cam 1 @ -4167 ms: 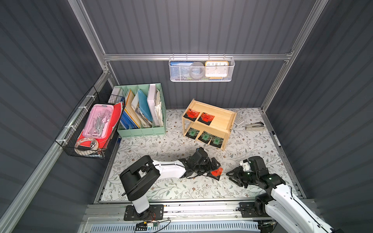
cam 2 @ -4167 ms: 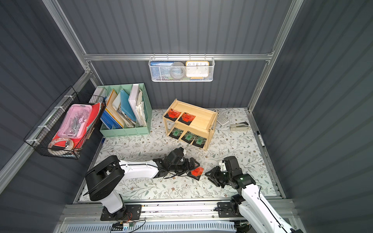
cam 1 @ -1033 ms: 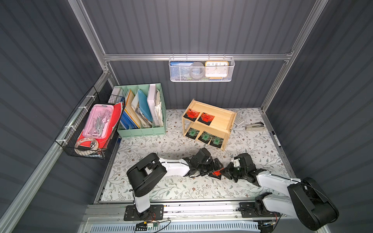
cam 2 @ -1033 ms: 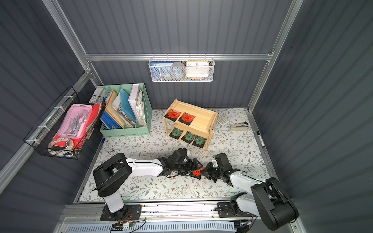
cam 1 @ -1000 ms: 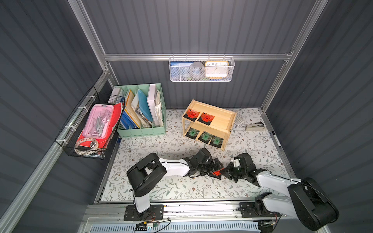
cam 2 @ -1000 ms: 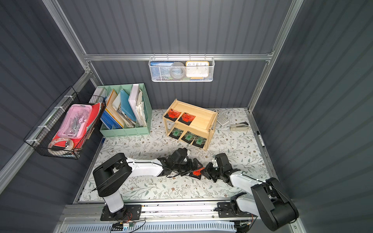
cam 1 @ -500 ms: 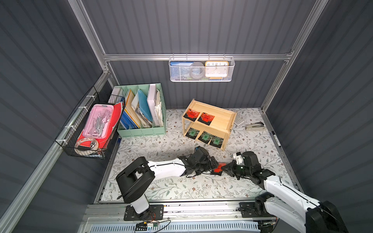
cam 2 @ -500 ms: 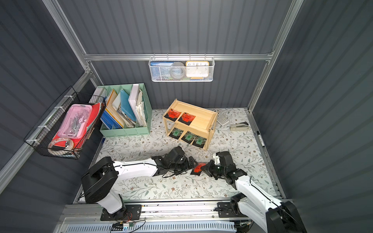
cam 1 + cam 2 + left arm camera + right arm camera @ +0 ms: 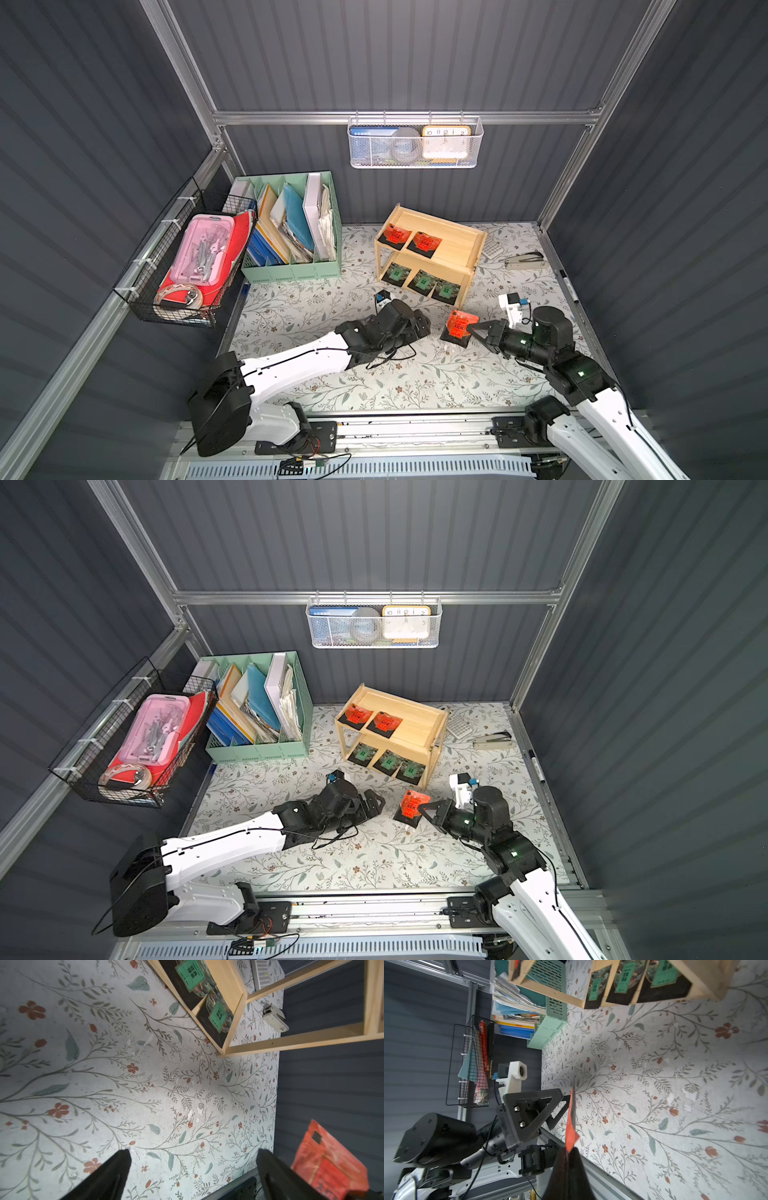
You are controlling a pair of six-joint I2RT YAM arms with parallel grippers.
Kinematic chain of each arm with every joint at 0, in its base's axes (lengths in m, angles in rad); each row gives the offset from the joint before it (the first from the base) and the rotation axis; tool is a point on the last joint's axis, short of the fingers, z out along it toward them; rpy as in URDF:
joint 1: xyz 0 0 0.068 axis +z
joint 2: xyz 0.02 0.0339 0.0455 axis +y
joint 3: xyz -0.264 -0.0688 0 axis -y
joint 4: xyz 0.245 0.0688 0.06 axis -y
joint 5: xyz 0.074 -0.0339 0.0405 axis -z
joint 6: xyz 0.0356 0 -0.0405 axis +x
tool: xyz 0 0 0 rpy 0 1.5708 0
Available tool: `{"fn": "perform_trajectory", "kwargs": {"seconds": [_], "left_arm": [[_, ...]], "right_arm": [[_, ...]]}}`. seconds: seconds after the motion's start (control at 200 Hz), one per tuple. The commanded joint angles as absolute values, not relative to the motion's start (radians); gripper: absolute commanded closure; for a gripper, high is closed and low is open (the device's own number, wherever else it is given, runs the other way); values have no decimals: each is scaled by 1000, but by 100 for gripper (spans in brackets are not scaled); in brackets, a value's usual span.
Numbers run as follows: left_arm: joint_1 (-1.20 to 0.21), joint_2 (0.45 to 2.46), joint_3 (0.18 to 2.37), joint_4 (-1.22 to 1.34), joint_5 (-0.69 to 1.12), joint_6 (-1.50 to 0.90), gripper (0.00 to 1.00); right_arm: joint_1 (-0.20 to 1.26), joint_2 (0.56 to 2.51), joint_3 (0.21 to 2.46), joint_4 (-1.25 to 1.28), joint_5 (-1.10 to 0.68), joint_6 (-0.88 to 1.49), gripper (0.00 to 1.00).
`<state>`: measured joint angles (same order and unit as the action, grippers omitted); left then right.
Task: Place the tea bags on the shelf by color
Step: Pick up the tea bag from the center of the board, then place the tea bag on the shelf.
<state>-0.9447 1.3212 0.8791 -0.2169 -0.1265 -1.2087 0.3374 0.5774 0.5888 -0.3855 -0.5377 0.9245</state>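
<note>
My right gripper point(image 9: 471, 328) point(image 9: 423, 808) point(image 9: 569, 1150) is shut on the corner of a red-labelled tea bag point(image 9: 459, 326) point(image 9: 411, 805) point(image 9: 571, 1120), held tilted well above the mat. My left gripper point(image 9: 422, 325) point(image 9: 375, 802) point(image 9: 193, 1153) stands open and empty a little to its left, apart from that tea bag point(image 9: 328, 1165). The wooden shelf point(image 9: 457, 251) point(image 9: 419, 725) point(image 9: 291, 1043) holds two red tea bags point(image 9: 395, 236) point(image 9: 424, 243) on its upper tier. Three green ones point(image 9: 397, 273) point(image 9: 423, 281) point(image 9: 445, 289) lie on the lower tier.
A mint-green file organizer point(image 9: 291, 272) stands left of the shelf. A black wire basket point(image 9: 187, 266) hangs on the left wall and a white mesh basket point(image 9: 415, 145) on the back wall. A keypad point(image 9: 492, 249), a stapler point(image 9: 523, 262) and a marker point(image 9: 567, 282) lie at the back right.
Both grippers were together at the red tea bag on the mat. The right gripper has since lifted it and moved slightly toward the back. The open left gripper has drawn back to the left.
</note>
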Motion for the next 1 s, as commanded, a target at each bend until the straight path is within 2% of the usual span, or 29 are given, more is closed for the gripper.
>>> {"fn": "perform_trajectory", "kwargs": {"seconds": [0.0,0.25,0.62,0.995], "left_arm": [[-946,1268,846,-288,-201,-1219,0],[-947,1181,809,-322,-231,-1224,0],[-946,1033,727,-314,-310,-1282,0],[-946,1026,726,-305,-319,-1265,0]], "right_arm": [[341,588,687,-446,-519,884,100],[339,733,914,-538,-537,824,100],[307,919,1108,-539,-579,790,100],[195,1111,1287,-576,-653,797,100]]}}
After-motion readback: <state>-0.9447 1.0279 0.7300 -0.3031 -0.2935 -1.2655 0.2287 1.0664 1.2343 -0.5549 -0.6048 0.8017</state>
